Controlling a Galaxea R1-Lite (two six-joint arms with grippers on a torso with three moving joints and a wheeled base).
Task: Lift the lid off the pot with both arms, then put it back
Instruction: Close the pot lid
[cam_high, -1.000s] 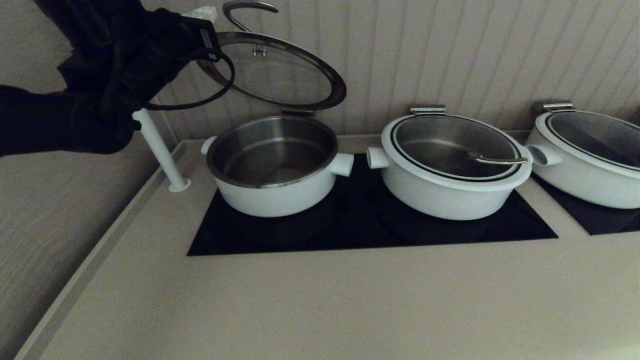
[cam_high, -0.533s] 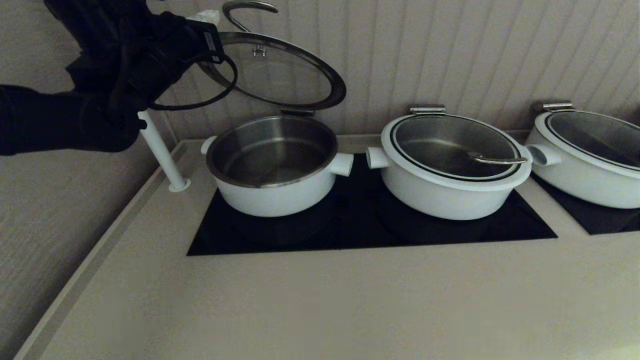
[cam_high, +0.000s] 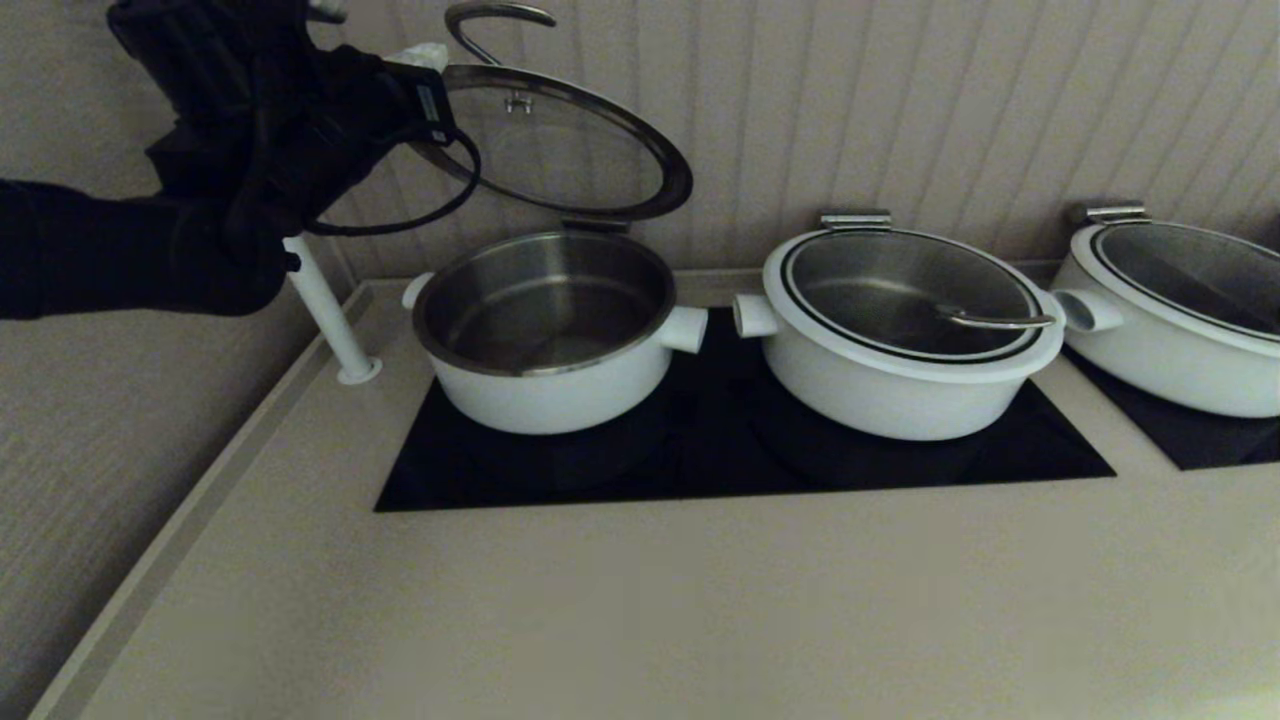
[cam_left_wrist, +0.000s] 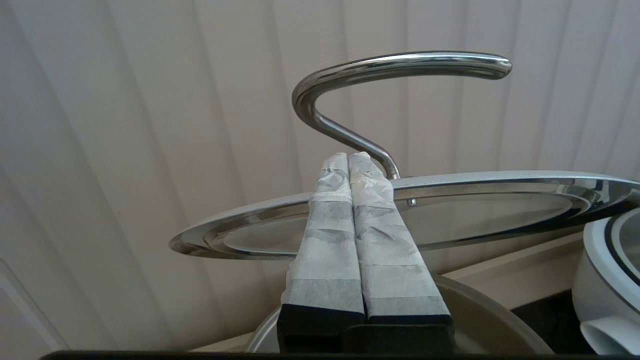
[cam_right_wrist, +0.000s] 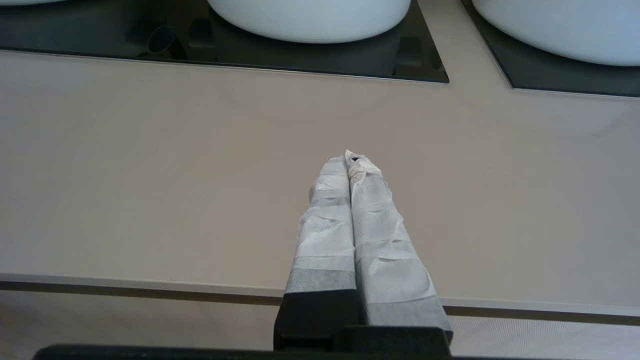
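The round clear glass lid (cam_high: 560, 140) with its arched steel wire handle (cam_left_wrist: 380, 95) is propped open on a rear hinge, upper centre of the head view, so the deep white steel-lined pot (cam_high: 545, 330) beneath is exposed. The left tool (cam_left_wrist: 356, 165) is closed empty beside the handle's foot. The right tool (cam_right_wrist: 352, 162) is closed empty above the beige desk (cam_right_wrist: 200, 175).

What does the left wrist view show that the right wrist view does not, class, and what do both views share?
Only the left wrist view shows the raised lid, its steel handle, the ribbed wall and the left gripper, shut with nothing between its fingers, its tips by the handle's base. Only the right wrist view shows the bare counter and the right gripper, shut and empty above it. Both show taped fingers pressed together and part of a white pot.
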